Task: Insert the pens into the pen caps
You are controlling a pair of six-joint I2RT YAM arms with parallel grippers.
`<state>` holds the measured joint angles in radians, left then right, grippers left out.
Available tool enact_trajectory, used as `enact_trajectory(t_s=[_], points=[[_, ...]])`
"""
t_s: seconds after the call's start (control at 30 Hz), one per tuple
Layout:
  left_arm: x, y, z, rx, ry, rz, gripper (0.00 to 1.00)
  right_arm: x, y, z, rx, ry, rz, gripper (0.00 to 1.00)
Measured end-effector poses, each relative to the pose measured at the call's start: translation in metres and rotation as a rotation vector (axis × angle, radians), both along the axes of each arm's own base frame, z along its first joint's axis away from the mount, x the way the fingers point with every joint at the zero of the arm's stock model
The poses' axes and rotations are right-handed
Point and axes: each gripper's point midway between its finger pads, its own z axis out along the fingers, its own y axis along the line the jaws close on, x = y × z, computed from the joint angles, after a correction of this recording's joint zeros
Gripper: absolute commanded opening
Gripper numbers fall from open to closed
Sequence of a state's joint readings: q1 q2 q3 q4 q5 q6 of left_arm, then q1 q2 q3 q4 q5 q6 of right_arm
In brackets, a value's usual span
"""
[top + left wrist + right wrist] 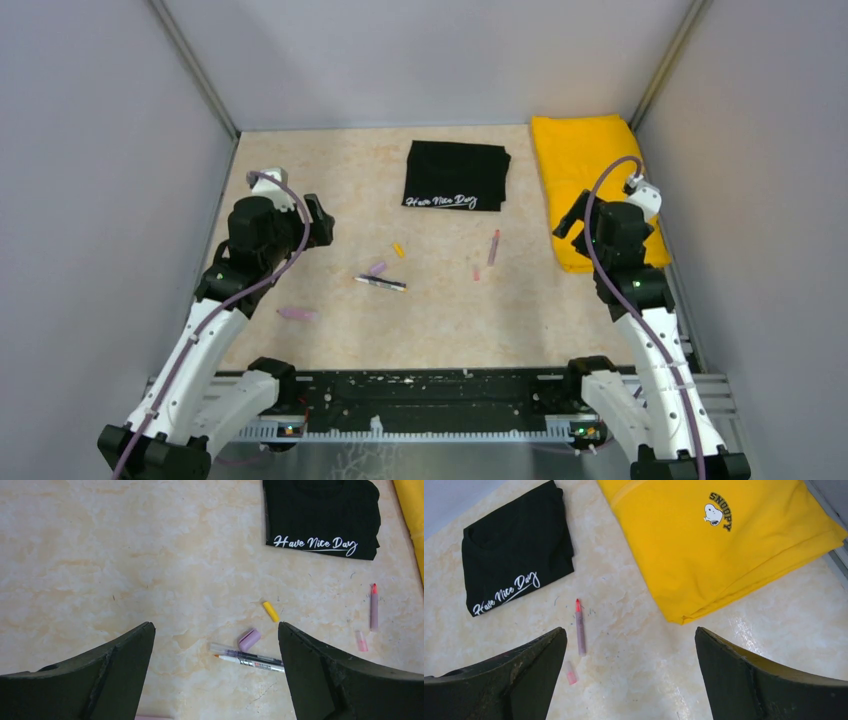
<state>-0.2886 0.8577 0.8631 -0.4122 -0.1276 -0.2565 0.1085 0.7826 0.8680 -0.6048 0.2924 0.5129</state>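
No pen has yet been capped, and nothing is held. The left gripper [215,630] is seen with its fingers spread wide and empty above the marbled table [100,555]. The right gripper [630,630] is likewise spread wide with nothing between its fingers.

The black-and-white pen [252,661] lies at the lower centre of the left wrist view, its orange tip pointing to the frame's left. The purple cap [249,639] lies just beside it, and the yellow cap [271,611] a little higher. The reddish-pink pen [580,626] lies left of centre in the right wrist view, red tip towards the top, with a small pink-red cap [570,673] near its lower end. The pale pink pen [296,313] lies apart, at the lower left of the overhead view. A folded black shirt [455,175] and a yellow Snoopy shirt [724,545] are seen towards the top.

The step in hand is judged to be a first pick. A pen is best taken across its barrel near the middle, with the fingers turned crosswise to it and the tip end left free. Its cap should be gripped by the other arm with the mouth exposed; which end is open cannot be told from here. Beside the black-and-white pen, the descent should be made on the side away from the purple cap, lest it be knocked and rolled.
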Motion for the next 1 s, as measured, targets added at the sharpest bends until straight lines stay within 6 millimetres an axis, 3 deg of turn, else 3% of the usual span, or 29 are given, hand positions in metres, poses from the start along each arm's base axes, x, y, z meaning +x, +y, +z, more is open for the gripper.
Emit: enact_trajectory(t_s=[0.4,0.53,0.83,1.0], points=[[0.002,0.014,0.000,0.047,-0.009,0.065,0.99,0.007,0.006,0.000,-0.007,-0.011,0.047,0.99],[0.002,0.022,-0.003,0.066,-0.003,0.102,0.99,0.010,0.020,0.001,0.013,-0.018,0.126,0.98],[-0.004,0.028,-0.007,0.083,-0.004,0.121,0.99,0.033,0.054,-0.020,0.066,0.114,0.317,0.98],[-0.004,0.030,-0.007,0.089,-0.003,0.128,0.99,0.034,0.080,-0.034,0.038,0.184,0.401,0.98]])
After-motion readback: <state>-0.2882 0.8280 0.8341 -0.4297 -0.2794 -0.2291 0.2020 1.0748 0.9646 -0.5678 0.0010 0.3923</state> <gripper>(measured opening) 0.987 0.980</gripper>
